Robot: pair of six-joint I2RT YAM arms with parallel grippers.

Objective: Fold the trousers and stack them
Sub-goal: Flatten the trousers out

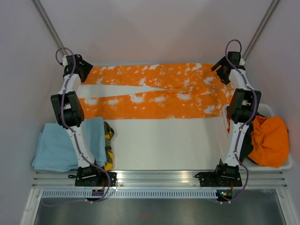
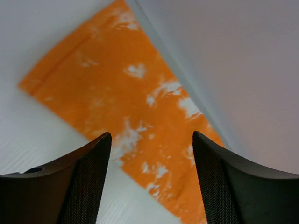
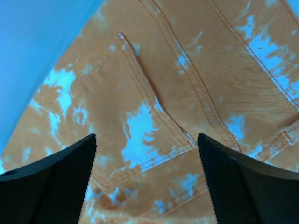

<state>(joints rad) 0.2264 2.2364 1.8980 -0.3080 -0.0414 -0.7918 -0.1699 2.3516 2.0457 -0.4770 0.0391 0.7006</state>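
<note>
Far side of table [image 1: 164, 140]: tie-dye trousers [image 1: 154, 91] spread full length, waist rightward.
Progress: no fold made in these trousers yet, judging by the flat lay.
Left gripper [image 2: 152, 140]: wide apart over leg hem [image 2: 56, 65], nothing gripped.
Right gripper [image 3: 145, 140]: wide apart over back pocket [image 3: 135, 126], nothing gripped.

open table [image 1: 159, 140] before trousers [image 1: 159, 91], blue cloth [image 1: 56, 145] left, bin [image 1: 284, 165] with orange garment [image 1: 269, 140] right

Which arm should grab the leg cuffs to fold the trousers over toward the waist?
Left. The left gripper hangs open by a cuff at the trousers' left end; the right gripper, also open, is over a back pocket at the waist end, farther away.
</note>
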